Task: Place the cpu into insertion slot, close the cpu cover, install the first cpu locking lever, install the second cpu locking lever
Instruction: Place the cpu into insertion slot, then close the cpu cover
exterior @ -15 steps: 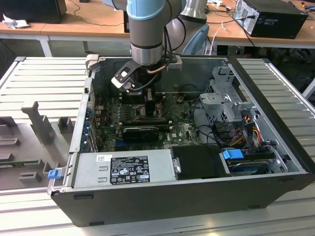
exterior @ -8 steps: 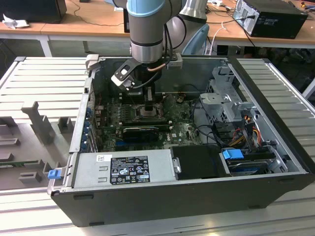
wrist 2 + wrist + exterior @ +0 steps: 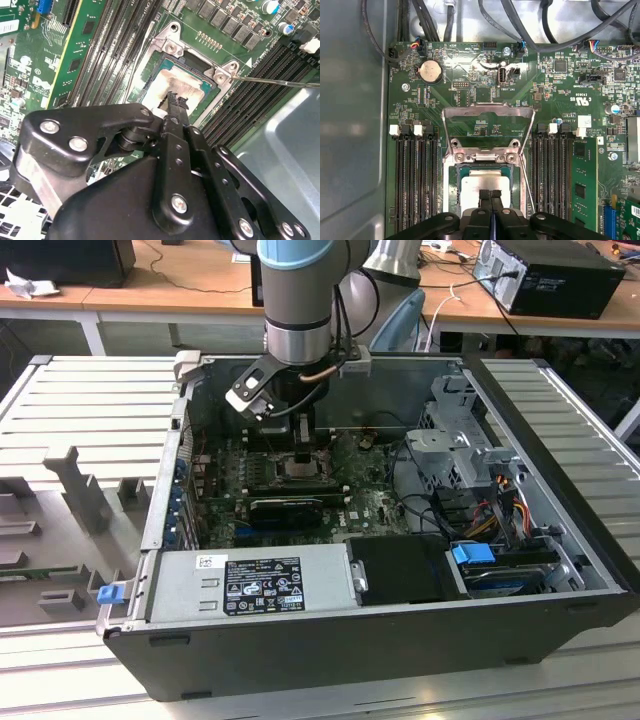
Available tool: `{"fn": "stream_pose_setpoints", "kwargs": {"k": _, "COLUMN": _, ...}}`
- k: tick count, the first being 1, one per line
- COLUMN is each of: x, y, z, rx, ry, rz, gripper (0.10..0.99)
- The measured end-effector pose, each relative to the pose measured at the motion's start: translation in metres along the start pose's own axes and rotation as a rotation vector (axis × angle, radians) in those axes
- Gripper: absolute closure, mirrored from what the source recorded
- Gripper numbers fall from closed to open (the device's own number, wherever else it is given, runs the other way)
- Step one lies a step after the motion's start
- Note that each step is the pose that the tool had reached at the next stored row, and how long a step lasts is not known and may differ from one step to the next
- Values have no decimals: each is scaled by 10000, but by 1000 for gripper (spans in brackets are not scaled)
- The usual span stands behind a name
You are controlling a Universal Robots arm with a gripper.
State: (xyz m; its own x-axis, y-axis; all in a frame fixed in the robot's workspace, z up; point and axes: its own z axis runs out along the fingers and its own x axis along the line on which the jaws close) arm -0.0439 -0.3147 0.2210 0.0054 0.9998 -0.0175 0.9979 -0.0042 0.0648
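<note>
Gripper (image 3: 490,193): closed tight, gripping nothing, hovering at the cpu (image 3: 474,183).
Cpu: lying in the slot (image 3: 455,174); cover (image 3: 487,108) standing open.
Risk: pushing off-centre could be tilting the cpu, jamming the cover.

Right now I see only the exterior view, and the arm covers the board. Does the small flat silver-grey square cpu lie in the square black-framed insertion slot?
Observer: Yes. In the first wrist view the cpu lies flat inside the insertion slot.
Operator: Is the thin silvery metal cpu cover down on it?
Observer: No. The cpu cover stands open, swung back on its hinge, with green board visible through its window.
Operator: How is the end effector?
Observer: In both wrist views the end effector is shut, its tips meeting over the cpu's top.
</note>
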Motion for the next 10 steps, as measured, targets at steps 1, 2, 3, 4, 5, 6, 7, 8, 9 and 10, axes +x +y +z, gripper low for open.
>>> {"fn": "stream_pose_setpoints", "kwargs": {"k": 1, "x": 0, "y": 0, "z": -6, "rx": 1, "ry": -1, "rz": 0, "gripper": 980}}
{"fn": "stream_pose_setpoints", "kwargs": {"k": 2, "x": 0, "y": 1, "z": -11, "rx": 0, "ry": 0, "rz": 0, "gripper": 980}}
{"fn": "stream_pose_setpoints", "kwargs": {"k": 3, "x": 0, "y": 1, "z": -19, "rx": 0, "ry": 0, "rz": 0, "gripper": 980}}
{"fn": "stream_pose_setpoints", "kwargs": {"k": 4, "x": 0, "y": 2, "z": -26, "rx": 0, "ry": 0, "rz": -1, "gripper": 980}}
{"fn": "stream_pose_setpoints", "kwargs": {"k": 5, "x": -1, "y": 2, "z": -33, "rx": 0, "ry": 0, "rz": 1, "gripper": 980}}
{"fn": "stream_pose_setpoints", "kwargs": {"k": 6, "x": -2, "y": 2, "z": -39, "rx": -1, "ry": 15, "rz": 8, "gripper": 980}}
{"fn": "stream_pose_setpoints", "kwargs": {"k": 7, "x": -2, "y": 3, "z": -41, "rx": 0, "ry": 25, "rz": 8, "gripper": 980}}
{"fn": "stream_pose_setpoints", "kwargs": {"k": 8, "x": -4, "y": 8, "z": -41, "rx": 6, "ry": 50, "rz": 9, "gripper": 980}}
{"fn": "stream_pose_setpoints", "kwargs": {"k": 9, "x": -8, "y": 25, "z": -40, "rx": 27, "ry": 67, "rz": 11, "gripper": 980}}
{"fn": "stream_pose_setpoints", "kwargs": {"k": 10, "x": -12, "y": 39, "z": -39, "rx": 41, "ry": 73, "rz": 11, "gripper": 980}}
